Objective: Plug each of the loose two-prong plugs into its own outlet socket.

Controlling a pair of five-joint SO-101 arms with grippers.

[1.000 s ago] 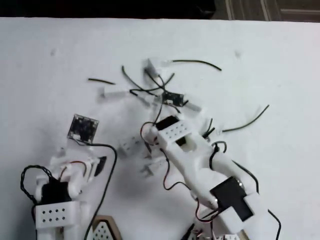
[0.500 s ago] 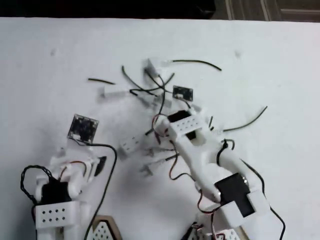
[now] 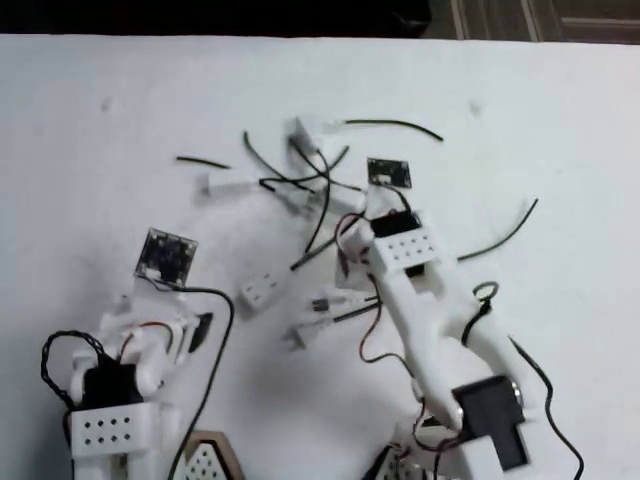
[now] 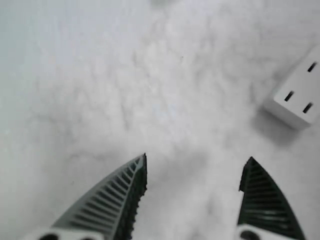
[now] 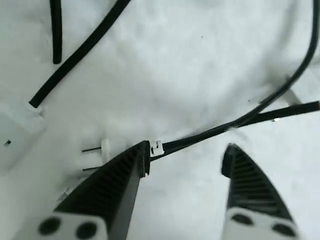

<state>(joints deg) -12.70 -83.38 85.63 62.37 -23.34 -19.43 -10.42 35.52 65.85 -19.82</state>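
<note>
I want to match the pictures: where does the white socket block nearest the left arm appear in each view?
High view: the socket block lies on the table between the arms, right of the left arm.
Left wrist view: the socket block sits at the picture's edge, apart from the open left gripper.
Right wrist view: a white block at the edge; cannot tell if it is the same.
Shared landmark: the left arm and its gripper.

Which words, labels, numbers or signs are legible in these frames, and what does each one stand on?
No text can be read anywhere.
On the outlet block: slots only, no marking.
On the two-prong plug: no marking visible.
On the left arm's circuit board and the right arm's circuit board: any print is too small to read.
</note>
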